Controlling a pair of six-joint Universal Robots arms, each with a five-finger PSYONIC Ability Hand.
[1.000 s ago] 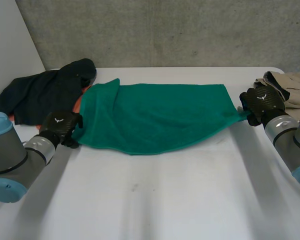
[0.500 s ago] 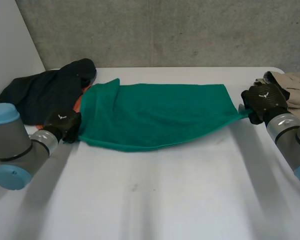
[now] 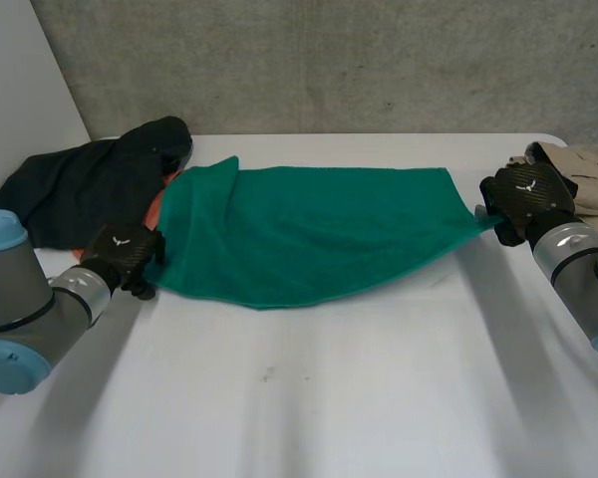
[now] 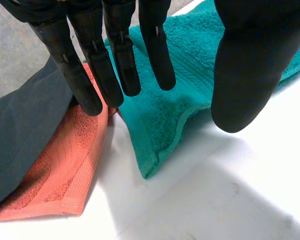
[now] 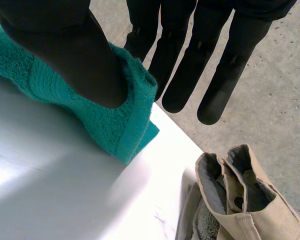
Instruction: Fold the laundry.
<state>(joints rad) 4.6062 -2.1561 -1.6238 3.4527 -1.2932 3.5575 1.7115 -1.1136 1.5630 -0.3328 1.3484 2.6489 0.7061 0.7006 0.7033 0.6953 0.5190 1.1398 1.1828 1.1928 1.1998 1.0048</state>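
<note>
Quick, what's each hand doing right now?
Left hand: open, fingers straight above the green towel's corner.
Right hand: shut, pinching the green towel's opposite corner.

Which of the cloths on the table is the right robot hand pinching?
The teal towel: the right robot hand pinches its corner between thumb and fingers. The orange towel, dark garment and beige garment lie loose, ungripped.
</note>
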